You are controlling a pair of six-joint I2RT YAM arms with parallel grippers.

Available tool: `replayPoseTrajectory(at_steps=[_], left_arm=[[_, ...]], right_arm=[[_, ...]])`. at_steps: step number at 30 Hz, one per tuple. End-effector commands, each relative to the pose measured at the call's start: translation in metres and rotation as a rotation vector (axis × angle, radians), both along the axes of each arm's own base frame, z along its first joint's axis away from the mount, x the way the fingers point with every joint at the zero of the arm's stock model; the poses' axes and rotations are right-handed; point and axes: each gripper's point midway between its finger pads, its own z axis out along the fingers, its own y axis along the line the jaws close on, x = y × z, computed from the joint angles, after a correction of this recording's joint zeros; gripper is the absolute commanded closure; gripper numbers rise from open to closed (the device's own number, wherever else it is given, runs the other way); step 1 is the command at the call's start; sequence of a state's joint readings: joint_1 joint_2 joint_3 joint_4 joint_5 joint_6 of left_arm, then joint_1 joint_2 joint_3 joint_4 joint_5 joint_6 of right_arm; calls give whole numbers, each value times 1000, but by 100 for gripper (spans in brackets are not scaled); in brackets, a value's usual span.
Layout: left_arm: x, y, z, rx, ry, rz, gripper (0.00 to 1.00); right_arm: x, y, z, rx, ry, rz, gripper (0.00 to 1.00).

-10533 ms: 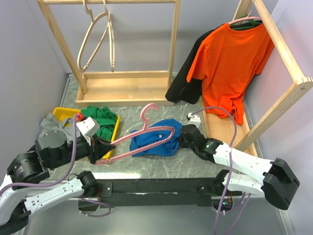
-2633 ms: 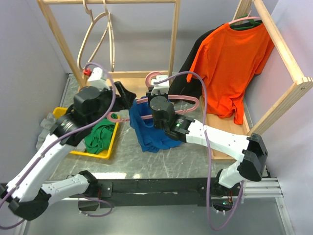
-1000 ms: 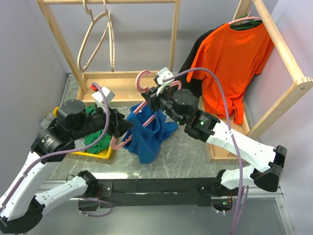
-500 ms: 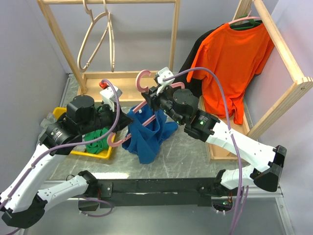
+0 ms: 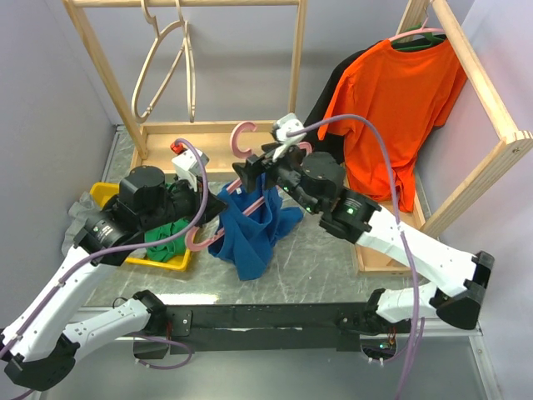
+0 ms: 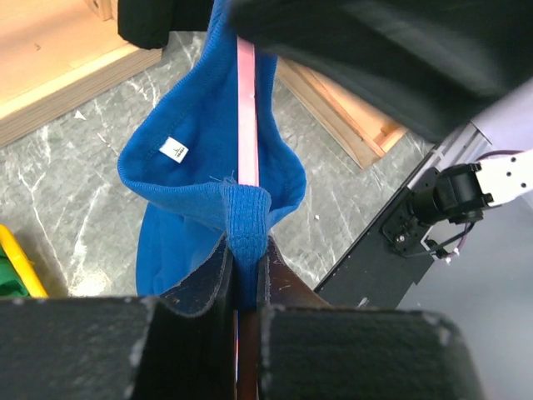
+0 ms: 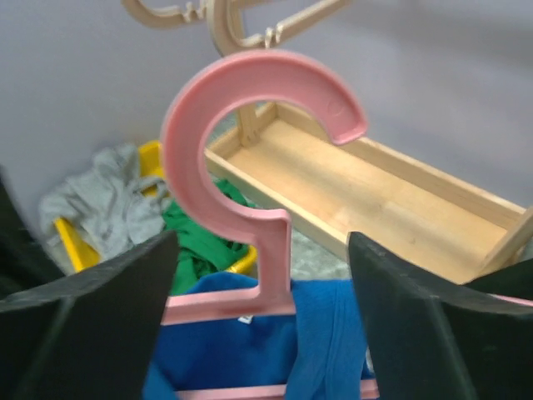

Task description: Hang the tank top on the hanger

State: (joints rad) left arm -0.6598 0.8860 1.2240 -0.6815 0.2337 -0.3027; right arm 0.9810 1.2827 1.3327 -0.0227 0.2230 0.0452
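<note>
The royal-blue tank top (image 5: 254, 237) hangs bunched from the pink hanger (image 5: 238, 140), which is held tilted above the table. My left gripper (image 5: 215, 213) is shut on a shoulder strap of the tank top (image 6: 191, 175) where the strap wraps the hanger's arm (image 6: 246, 108). In the left wrist view the left gripper (image 6: 246, 250) pinches the blue strap, with a white neck label beside it. My right gripper (image 5: 254, 171) stands open. In the right wrist view the hanger's neck (image 7: 273, 250) rises between the right gripper's (image 7: 262, 275) wide-apart jaws, touching neither.
A yellow tray (image 5: 193, 242) at the left holds a green garment (image 5: 162, 237), with grey cloth (image 5: 79, 217) beside it. A wooden rack (image 5: 216, 150) at the back carries beige hangers (image 5: 166, 67). An orange t-shirt (image 5: 391, 108) and a black garment (image 5: 321, 125) hang at the right.
My left gripper has shut on the tank top's strap at the hanger's arm. My right gripper has opened and let go of the hanger's neck.
</note>
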Motion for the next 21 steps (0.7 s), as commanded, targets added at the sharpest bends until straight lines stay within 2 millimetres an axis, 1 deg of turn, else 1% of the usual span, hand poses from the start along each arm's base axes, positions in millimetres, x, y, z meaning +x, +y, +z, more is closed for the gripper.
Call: replayPoseTrajectory(at_steps=[1,2,3,4,5,6,7,8,9,10,11,12,13,15,17,19,20,21], left_arm=[[8,-1,31,-92,-100,34,99],[9,-1,29,-90,-96,41,99],[9,0,30,-93,-97,48,99],[10,1,30,-97,-99,58,99],[12,4,29,-93,-102,75,99],[13,5,30,-96,-103,85,99],[12,6,31,-102,-105,93,99],[13,9,34,-106,-111,108,99],[12,9,36,-111,-112,107,99],[10,9,39,-121,-115,99,99],[9,9,42,-127,-120,95,99],[8,9,43,-128,-119,92,99],[8,8,43,-124,-116,92,99],[8,8,45,-121,-115,85,99],[9,6,46,-118,-112,80,99],[9,5,45,-115,-107,77,99],[9,5,47,-117,-109,77,99],[9,5,47,-117,-109,77,99]], right_arm=[[-16,-28,34,113,-39,-14,7],[-20,-35,40,136,-40,-16,6],[-21,-37,34,137,-28,-21,6],[-23,-41,33,157,-12,-29,6],[-26,-49,37,182,-15,-40,6],[-27,-50,20,168,6,-40,7],[-29,-52,15,186,22,-37,7],[-30,-60,17,214,18,-43,7],[-28,-61,-1,203,43,-48,8],[-29,-63,-5,224,64,-42,9],[-27,-65,-5,242,63,-13,11],[-27,-62,-16,237,83,8,12],[-25,-62,-17,252,101,20,13],[-23,-55,-23,244,116,59,16],[-18,-46,-28,231,117,76,17],[-13,-41,-28,223,114,77,18],[-8,-36,-36,201,131,73,18],[-6,-34,-33,200,128,72,19]])
